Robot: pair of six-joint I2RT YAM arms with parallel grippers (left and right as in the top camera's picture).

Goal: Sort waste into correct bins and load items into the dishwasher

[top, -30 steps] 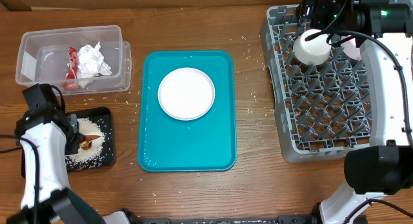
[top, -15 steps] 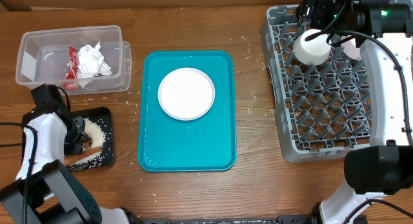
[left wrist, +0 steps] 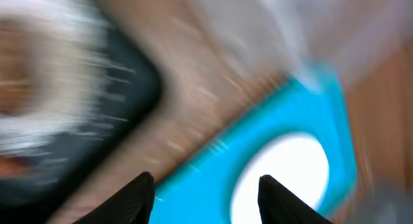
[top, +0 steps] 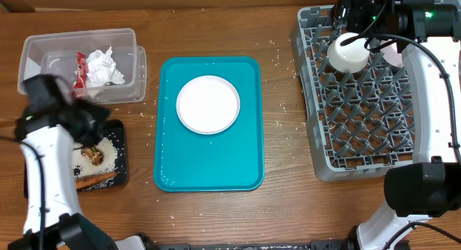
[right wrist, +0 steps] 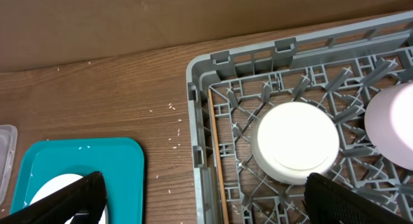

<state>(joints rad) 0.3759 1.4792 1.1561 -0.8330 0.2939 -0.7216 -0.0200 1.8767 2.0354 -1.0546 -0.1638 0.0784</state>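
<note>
1. Black tray (top: 121, 138): just left of the teal tray (top: 209, 171), by its near half, flat on the table (top: 281, 207). Holds loose rice (top: 94, 155) and a thin orange piece (top: 97, 178) along the near edge. Judged the food-scrap bin, low-sided so that scraps drop in easily
2. Left hand (left wrist: 206, 185): left of the teal tray, above the black tray's far edge. Fingers apart, nothing between them. The wrist view is smeared, but the hand is well above the table
3. Teal tray: mid-table landmark. A white plate (top: 208, 104) lies flat on its far half, not yet loaded. Judged the next item for the rack
4. Clear tub (top: 32, 70): left of the teal tray, level with its far corner. A crumpled napkin (top: 106, 65) and a red wrapper (top: 81, 68) lie inside, touching. Judged the dry-waste bin
5. Grey rack (top: 360, 135): right of the teal tray, apart from it. A white bowl (top: 348, 52) sits upside down among the pegs at the far corner nearest the tray, presumably to drain. A pinkish bowl (right wrist: 393, 121) sits just beside it, on the side away from the tray
6. Right hand (right wrist: 203, 185): right of the teal tray, above the white bowl. Fingers spread wide, empty, so free to fetch the plate
</note>
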